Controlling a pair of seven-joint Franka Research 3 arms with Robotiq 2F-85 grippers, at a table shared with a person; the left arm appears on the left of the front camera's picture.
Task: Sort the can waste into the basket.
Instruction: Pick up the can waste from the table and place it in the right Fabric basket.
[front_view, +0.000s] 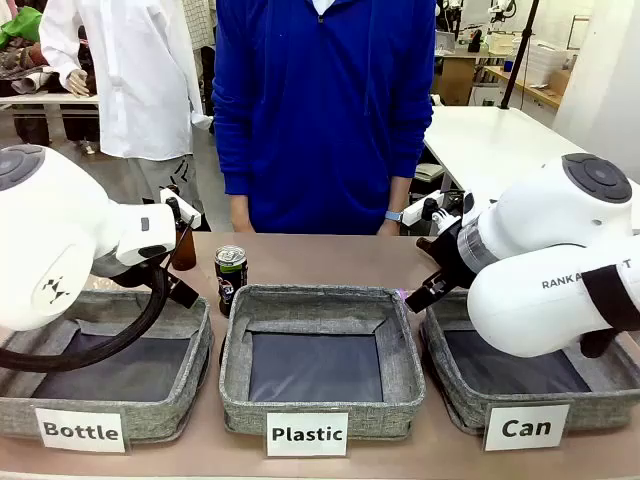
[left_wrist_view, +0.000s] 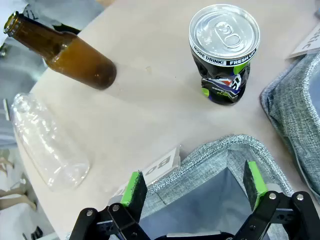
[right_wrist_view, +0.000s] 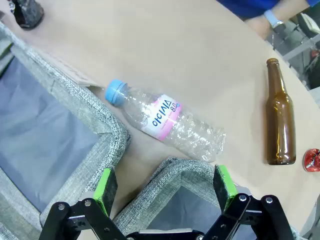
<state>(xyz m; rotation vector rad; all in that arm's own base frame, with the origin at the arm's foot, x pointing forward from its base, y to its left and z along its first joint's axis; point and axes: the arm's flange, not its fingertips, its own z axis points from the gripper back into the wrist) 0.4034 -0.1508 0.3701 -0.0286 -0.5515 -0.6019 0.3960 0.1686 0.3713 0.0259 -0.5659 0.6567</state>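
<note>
One black can (left_wrist_view: 224, 55) upright on the worktop (left_wrist_view: 150, 100) — thin, light, dented, crushes easily; grip gently below the stiff rim. Both left claw (left_wrist_view: 192, 184) and right claw (right_wrist_view: 165, 184) wide, empty.

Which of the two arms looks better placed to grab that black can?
Probably the left: the black can stands just beyond the open left gripper, while the right gripper hovers at the Can basket, farther off.

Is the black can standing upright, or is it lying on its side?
Upright. The black can stands on its base on the table, silver top facing up in the left wrist view; its lower body is dented.
</note>
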